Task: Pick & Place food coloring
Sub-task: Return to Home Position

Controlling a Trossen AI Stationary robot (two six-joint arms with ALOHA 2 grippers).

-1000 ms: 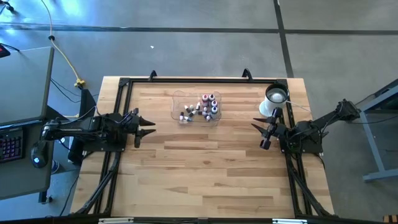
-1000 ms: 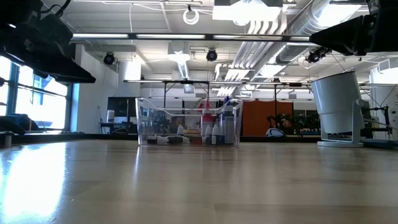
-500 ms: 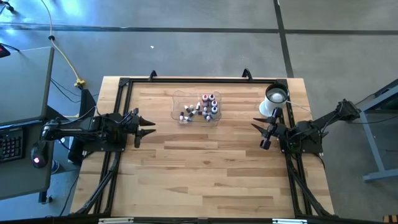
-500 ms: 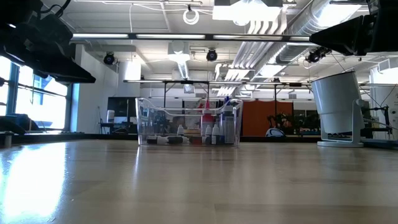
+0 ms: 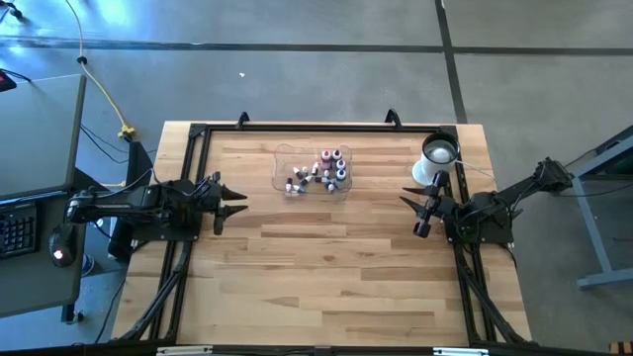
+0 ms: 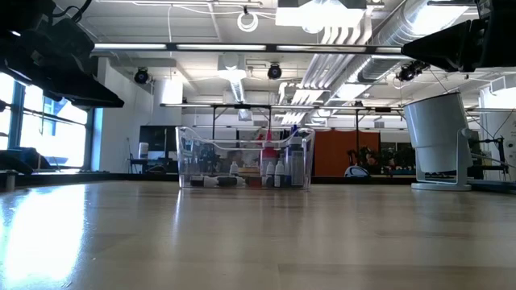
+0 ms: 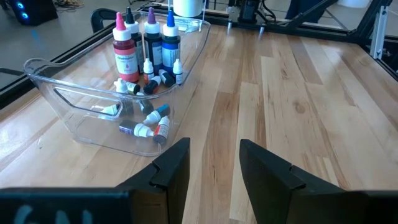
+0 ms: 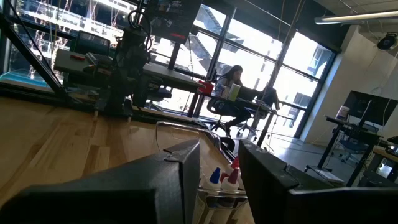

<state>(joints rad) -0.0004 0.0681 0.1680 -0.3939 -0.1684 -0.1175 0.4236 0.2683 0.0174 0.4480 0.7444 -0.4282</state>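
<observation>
One clear tray at the far middle of the counter holds the food coloring: roughly ten tiny white-capped bottles, mostly lying down, beside four tall bottles standing upright. One white lamp stands near the right arm. The left fingers and right fingers, at opposite counter edges, are spread and empty.
</observation>
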